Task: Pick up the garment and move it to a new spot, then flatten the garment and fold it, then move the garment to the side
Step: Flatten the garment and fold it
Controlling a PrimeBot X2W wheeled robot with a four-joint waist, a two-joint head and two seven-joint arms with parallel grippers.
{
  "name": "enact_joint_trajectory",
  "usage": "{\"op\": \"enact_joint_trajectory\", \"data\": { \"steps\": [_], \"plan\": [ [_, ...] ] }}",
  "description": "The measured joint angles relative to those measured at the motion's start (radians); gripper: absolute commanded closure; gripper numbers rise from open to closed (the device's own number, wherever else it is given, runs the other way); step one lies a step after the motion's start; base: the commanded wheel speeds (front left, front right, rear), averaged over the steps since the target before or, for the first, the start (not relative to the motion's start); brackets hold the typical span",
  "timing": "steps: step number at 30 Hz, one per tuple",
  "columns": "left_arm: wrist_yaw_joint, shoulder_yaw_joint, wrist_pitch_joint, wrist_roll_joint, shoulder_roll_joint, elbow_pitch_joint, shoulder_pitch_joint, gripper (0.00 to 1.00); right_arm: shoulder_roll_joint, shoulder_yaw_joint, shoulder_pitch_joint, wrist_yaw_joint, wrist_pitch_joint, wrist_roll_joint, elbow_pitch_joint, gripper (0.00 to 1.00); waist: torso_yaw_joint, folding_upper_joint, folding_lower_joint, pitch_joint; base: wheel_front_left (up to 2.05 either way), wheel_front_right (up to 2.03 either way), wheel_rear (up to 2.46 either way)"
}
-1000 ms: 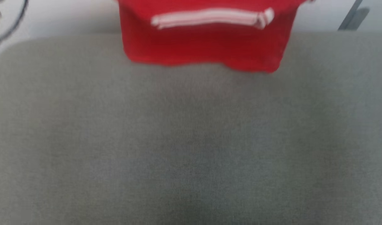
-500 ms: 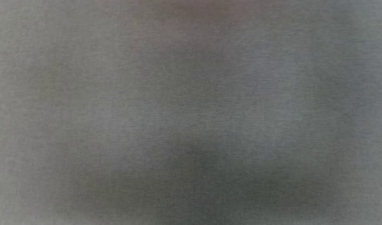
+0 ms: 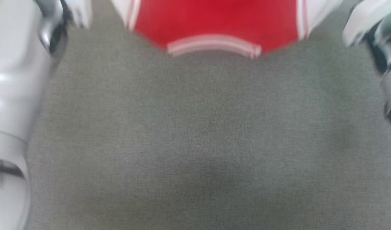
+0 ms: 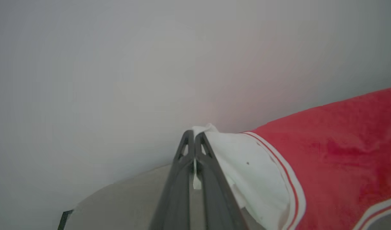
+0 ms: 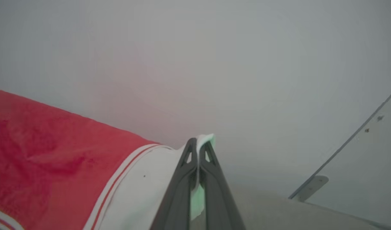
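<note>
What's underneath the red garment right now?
Grey fabric surface, in head view. Left claw and right claw pinch the garment by white sleeves. The cloth hides whether it touches that surface.

garment [image 3: 214, 22] | between left hand [image 4: 194, 136] and right hand [image 5: 199, 142] | over surface [image 3: 195, 127]

Red shirt [image 3: 214, 19] with white, stripe-edged sleeves, stretched wide between its sleeve tips; curved striped band at its near edge.

garment [image 3: 214, 19]: soft matt cloth. table cover [image 3: 195, 127]: grey woven fabric, matt. left forearm [image 3: 10, 80]: glossy white plastic. left gripper [image 4: 194, 135], right gripper [image 5: 199, 142]: dark matt plastic.
</note>
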Motion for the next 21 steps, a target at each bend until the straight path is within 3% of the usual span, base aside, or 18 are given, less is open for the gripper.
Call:
{"op": "enact_joint_trajectory", "data": {
  "steps": [6, 10, 15, 18, 21],
  "plan": [
    [-0.029, -0.009, 0.069, -0.067, 0.008, 0.011, 0.169, 1.00, -0.036, 0.133, 0.147, 0.000, 0.208, 0.188, -0.031, 1.00, -0.005, 0.0000, 0.0000, -0.070, 0.00, 0.00, 0.00],
    [-0.037, -0.016, 0.119, -0.107, 0.020, -0.019, 0.267, 1.00, -0.084, 0.187, 0.221, 0.000, 0.283, 0.280, -0.102, 1.00, -0.008, 0.0000, 0.0000, -0.107, 0.00, 0.00, 0.00],
    [-0.039, -0.016, 0.212, -0.166, 0.105, -0.174, 0.451, 1.00, -0.210, 0.255, 0.373, 0.000, 0.388, 0.436, -0.289, 1.00, -0.015, 0.0000, 0.0000, -0.173, 0.00, 0.00, 0.00],
    [-0.002, -0.005, 0.258, -0.192, 0.159, -0.309, 0.543, 1.00, -0.278, 0.267, 0.438, 0.000, 0.437, 0.492, -0.378, 1.00, -0.017, 0.0000, 0.0000, -0.195, 0.00, 0.00, 0.00],
    [0.062, 0.009, 0.329, -0.228, 0.226, -0.487, 0.654, 1.00, -0.339, 0.288, 0.509, 0.000, 0.505, 0.545, -0.486, 1.00, -0.018, 0.0000, 0.0000, -0.209, 0.00, 0.00, 0.00]
  ]
}}
